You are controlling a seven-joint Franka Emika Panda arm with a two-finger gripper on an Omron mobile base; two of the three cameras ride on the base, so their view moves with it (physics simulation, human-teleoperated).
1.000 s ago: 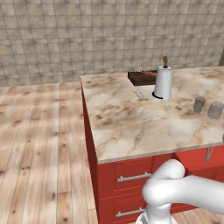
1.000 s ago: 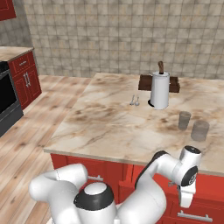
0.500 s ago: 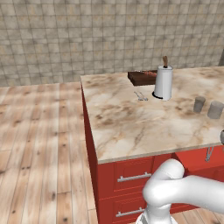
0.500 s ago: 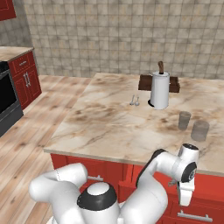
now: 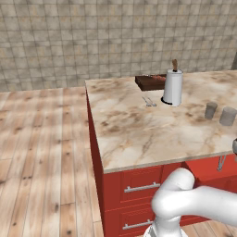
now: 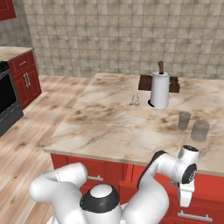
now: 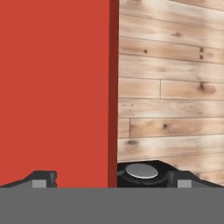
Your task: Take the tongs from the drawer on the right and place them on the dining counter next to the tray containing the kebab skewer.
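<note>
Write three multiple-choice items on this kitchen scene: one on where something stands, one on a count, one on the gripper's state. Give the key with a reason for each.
1. Where does the tray sit relative to the paper towel roll in the right base view?
A. Behind it, toward the tiled wall
B. In front of it, at the near counter edge
C. On the wooden floor

2. How many small grey cups stand together on the dining counter?
A. None
B. Two
C. Five

3. How does the gripper stand in the hand view?
A. Shut on the tongs
B. Shut on a drawer handle
C. Open, holding nothing

Key: 1 A, the brown tray shows past the roll on the wall side. 2 B, a pair stands right of the roll. 3 C, the fingertips sit wide apart before a red cabinet face with nothing between them.
</note>
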